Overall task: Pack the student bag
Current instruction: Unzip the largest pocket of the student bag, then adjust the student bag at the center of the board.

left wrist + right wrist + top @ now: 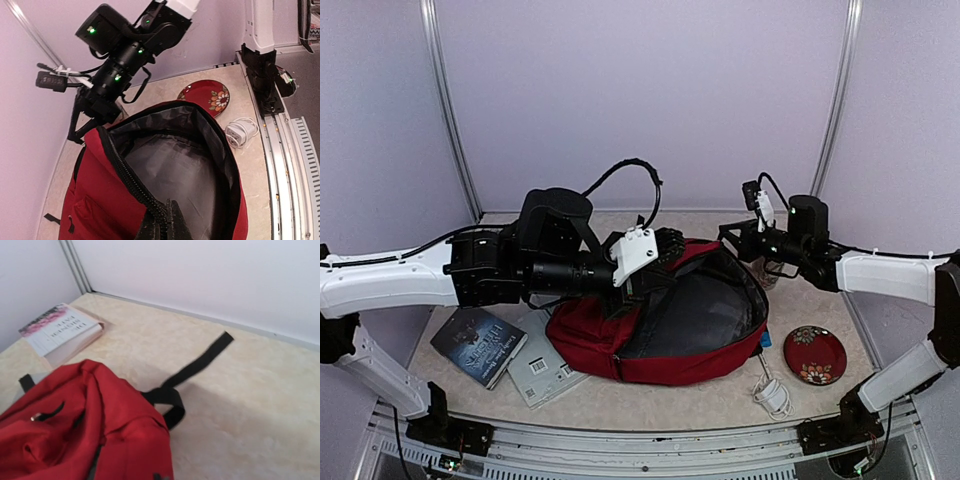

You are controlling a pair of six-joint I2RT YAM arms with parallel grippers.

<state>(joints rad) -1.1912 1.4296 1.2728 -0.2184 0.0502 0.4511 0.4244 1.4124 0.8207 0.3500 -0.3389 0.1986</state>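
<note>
The left claw (164, 220) is clamped on the zippered rim of the student bag (610, 350), which lies open-mouthed at the centre of the desk (660, 405). The right claw (80, 131), closed tight, sits at the opposite rim; whether it grips fabric cannot be made out. Two books (478, 345) lie to the left, a red plate (814, 354) and white charger (772, 392) to the right.

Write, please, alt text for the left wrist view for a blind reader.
The student bag gapes open, grey lining showing, its zipper edge pinched by the left pincer. Beyond lie a red floral plate and a white charger.
</note>
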